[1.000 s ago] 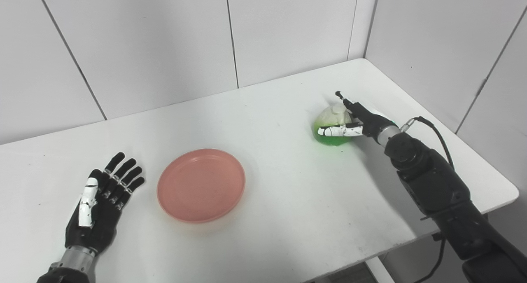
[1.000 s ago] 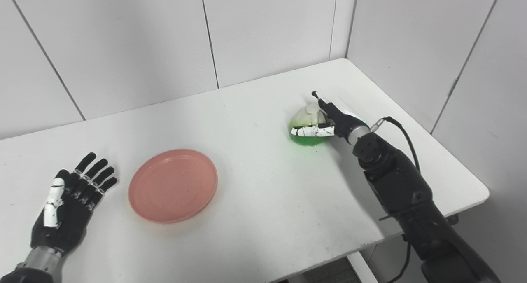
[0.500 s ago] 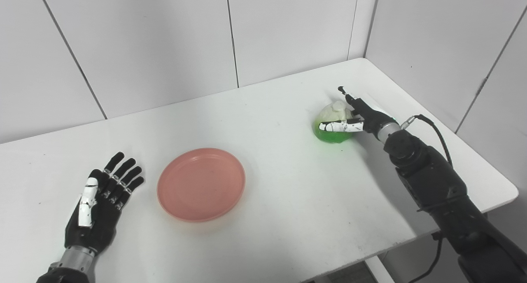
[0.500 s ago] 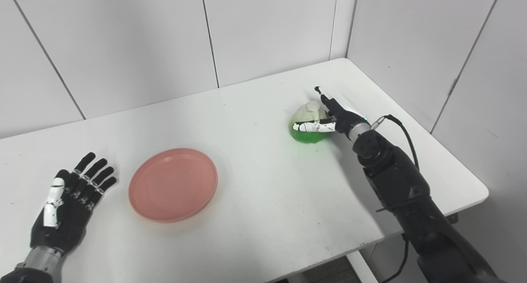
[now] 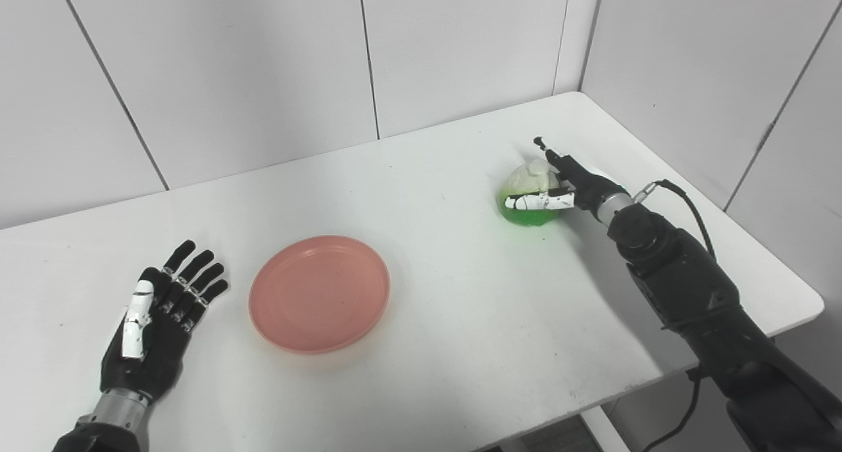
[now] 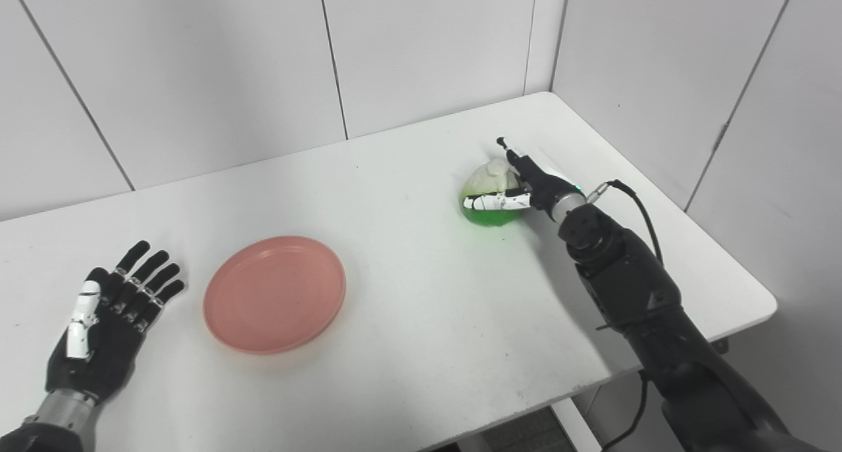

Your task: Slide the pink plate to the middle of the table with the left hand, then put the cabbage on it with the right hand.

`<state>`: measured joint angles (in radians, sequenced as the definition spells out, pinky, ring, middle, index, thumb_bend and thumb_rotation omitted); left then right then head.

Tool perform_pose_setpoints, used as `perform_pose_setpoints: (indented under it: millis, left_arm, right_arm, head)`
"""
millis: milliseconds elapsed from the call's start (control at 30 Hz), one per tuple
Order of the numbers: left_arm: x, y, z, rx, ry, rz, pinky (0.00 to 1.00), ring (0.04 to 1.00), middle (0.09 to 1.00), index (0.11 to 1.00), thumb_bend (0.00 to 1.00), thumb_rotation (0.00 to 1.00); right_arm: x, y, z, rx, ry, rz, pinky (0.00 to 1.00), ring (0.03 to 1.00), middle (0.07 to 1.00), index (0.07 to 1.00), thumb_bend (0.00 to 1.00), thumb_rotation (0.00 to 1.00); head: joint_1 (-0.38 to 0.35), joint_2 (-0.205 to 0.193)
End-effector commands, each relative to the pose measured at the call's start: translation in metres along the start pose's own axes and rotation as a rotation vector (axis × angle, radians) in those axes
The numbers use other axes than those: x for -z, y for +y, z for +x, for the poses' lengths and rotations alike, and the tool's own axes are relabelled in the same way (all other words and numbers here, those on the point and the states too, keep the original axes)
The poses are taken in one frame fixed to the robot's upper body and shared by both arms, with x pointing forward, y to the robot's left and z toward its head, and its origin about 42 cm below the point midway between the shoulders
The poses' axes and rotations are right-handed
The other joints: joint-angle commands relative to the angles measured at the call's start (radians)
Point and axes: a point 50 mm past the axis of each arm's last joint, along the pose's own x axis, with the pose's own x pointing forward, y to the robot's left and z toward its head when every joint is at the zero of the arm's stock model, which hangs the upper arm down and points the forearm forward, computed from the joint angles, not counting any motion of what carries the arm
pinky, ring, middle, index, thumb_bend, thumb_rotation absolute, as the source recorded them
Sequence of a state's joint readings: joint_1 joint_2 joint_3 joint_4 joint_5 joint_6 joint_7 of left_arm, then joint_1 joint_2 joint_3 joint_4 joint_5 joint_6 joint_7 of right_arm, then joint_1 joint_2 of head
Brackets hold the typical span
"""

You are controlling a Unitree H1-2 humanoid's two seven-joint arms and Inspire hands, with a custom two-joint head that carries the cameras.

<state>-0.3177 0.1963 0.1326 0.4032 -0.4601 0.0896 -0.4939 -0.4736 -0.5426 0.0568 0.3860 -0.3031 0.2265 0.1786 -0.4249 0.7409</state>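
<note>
The pink plate (image 5: 319, 294) lies flat on the white table (image 5: 460, 307), left of the table's middle. My left hand (image 5: 154, 327) rests palm-up and open on the table just left of the plate, a small gap between them. The cabbage (image 5: 523, 183), pale on top and bright green below, sits on the table at the right rear. My right hand (image 5: 572, 185) cups it from the right: the white thumb lies across its front and the dark fingers reach straight past its back. The fingers are not curled closed and the cabbage rests on the table.
White wall panels close off the back and right of the table, with a corner behind the cabbage. A black cable (image 5: 681, 199) loops off the right forearm. The table's front edge and right front corner (image 5: 812, 301) are near the right arm.
The right hand has reached slightly farther along the cabbage. The left hand and plate have kept their places; the whole view has shifted a little.
</note>
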Motion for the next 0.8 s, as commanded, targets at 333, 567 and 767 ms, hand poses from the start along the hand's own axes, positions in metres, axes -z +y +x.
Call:
perform_pose_setpoints:
  millis: [333,567,767]
  left_arm:
    - [0.0292,0.0072,-0.0216,-0.065,0.12,-0.023,0.85,0.853,0.862,0.864,0.47,0.88]
    - [0.0286,0.0063,-0.0218,-0.064,0.116,-0.021,0.85,0.85,0.858,0.861,0.47,0.89]
    - [0.0289,0.005,-0.0211,-0.064,0.115,-0.018,0.85,0.85,0.859,0.862,0.48,0.89]
  right_arm:
    - [-0.0179,-0.0049,0.0084,-0.078,0.063,-0.003,0.67,0.666,0.676,0.66,0.94,0.02]
    - [-0.0205,-0.0044,0.0078,-0.064,0.078,-0.019,0.49,0.482,0.479,0.499,0.54,0.01]
    - [-0.0212,-0.0022,0.0075,-0.066,0.093,-0.02,0.44,0.451,0.463,0.51,0.53,0.0]
  head:
    - [-0.001,0.007]
    - [0.001,0.007]
    - [0.003,0.008]
